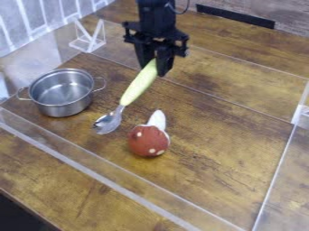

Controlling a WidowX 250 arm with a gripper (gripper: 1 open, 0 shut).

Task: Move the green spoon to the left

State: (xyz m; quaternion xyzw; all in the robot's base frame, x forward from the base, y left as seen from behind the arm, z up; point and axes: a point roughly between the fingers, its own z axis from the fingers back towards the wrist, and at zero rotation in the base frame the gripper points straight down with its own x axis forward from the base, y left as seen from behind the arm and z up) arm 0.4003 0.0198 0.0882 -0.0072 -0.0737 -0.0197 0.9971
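The green spoon (136,87) hangs tilted, its pale yellow-green handle running up to my gripper (157,63), which is shut on the handle's top end. Its silver bowl (108,121) is low, at or just above the wooden table (229,153); I cannot tell whether it touches. The bowl sits between the steel pot and the mushroom toy, to the left of the toy.
A small steel pot (63,92) stands at the left. A red-and-white mushroom toy (150,137) lies just right of the spoon's bowl. A clear plastic stand (87,36) is at the back left. Clear acrylic rails (72,152) border the work area.
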